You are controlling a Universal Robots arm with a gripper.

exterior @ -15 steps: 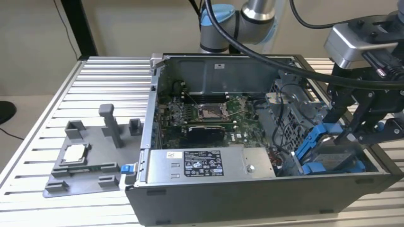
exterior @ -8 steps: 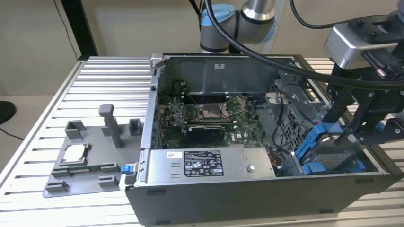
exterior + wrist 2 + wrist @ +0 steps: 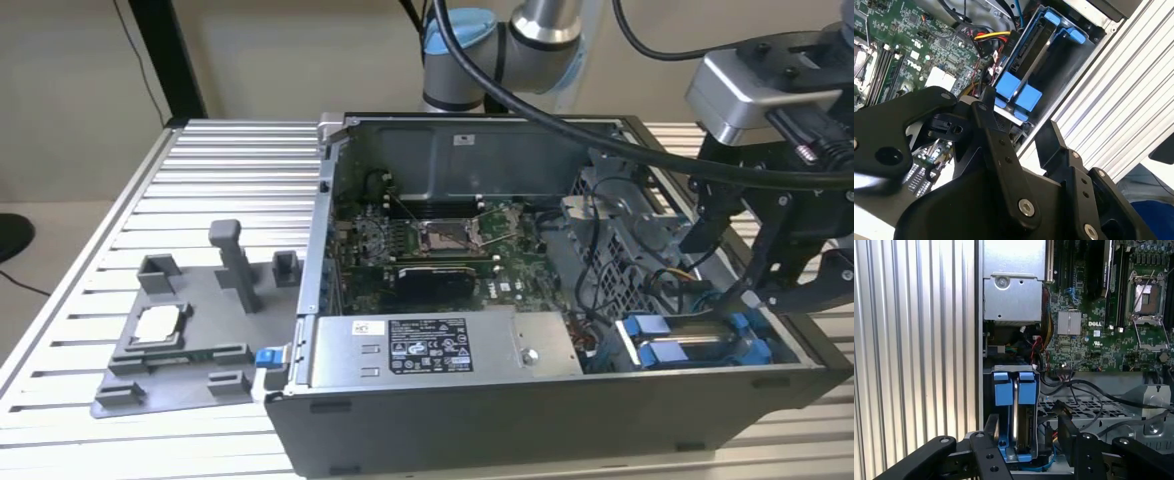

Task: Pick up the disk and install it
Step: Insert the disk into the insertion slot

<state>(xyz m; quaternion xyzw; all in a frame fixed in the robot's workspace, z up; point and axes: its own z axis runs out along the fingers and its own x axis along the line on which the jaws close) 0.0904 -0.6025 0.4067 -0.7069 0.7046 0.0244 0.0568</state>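
1. The disk [image 3: 694, 345] sits in the drive bay [image 3: 1014, 369] in the lower right of the exterior view, inside the open computer case [image 3: 534, 420]. It looks to stand on edge, blue carrier tabs [image 3: 1001, 390] facing out, as the narrow bay requires.
2. The gripper [image 3: 731, 292] hangs just above that bay, at the exterior view's right, pointed down in line with the slot.
3. In the first wrist view the claw is spread wide. One finger [image 3: 991, 427] lies just beside the carrier and the other [image 3: 1066, 430] stands apart from it, so nothing is clamped.
4. I judge the disk seated or nearly so; I cannot tell how deep.
5. The grey fixture plate [image 3: 174, 370] holding the small processor chip [image 3: 158, 325] lies lower left on the slatted table [image 3: 200, 150], well apart from the arm's work.
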